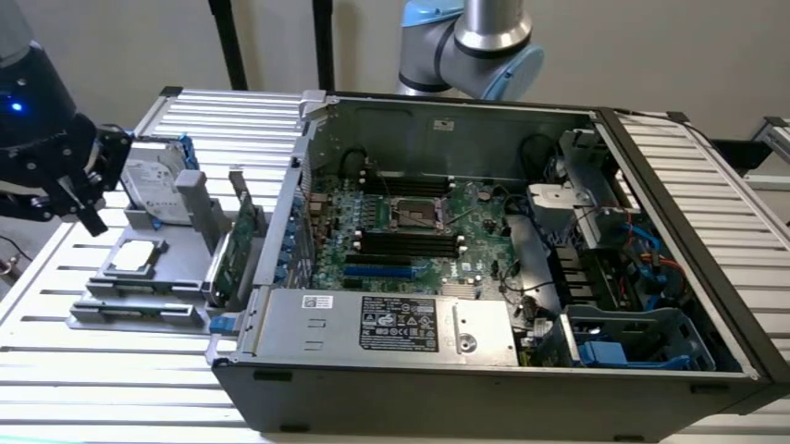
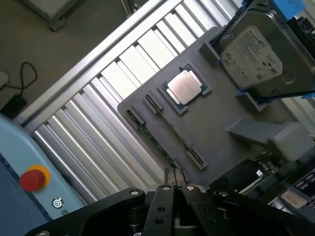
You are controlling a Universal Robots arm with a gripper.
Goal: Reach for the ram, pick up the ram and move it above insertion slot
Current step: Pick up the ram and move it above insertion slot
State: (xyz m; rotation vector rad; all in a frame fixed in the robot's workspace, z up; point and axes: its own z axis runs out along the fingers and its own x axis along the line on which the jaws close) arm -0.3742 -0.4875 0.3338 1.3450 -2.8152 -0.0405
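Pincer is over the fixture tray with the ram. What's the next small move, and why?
Probably open the pincer before anything else. In the wrist view its fingers are pressed together and hold nothing. It hovers near one end of the ram, which sits on edge in the gray fixture. Shut fingers could not straddle the thin stick, so opening first looks like the safer step.

Exterior oblique overhead; wrist close, downward.
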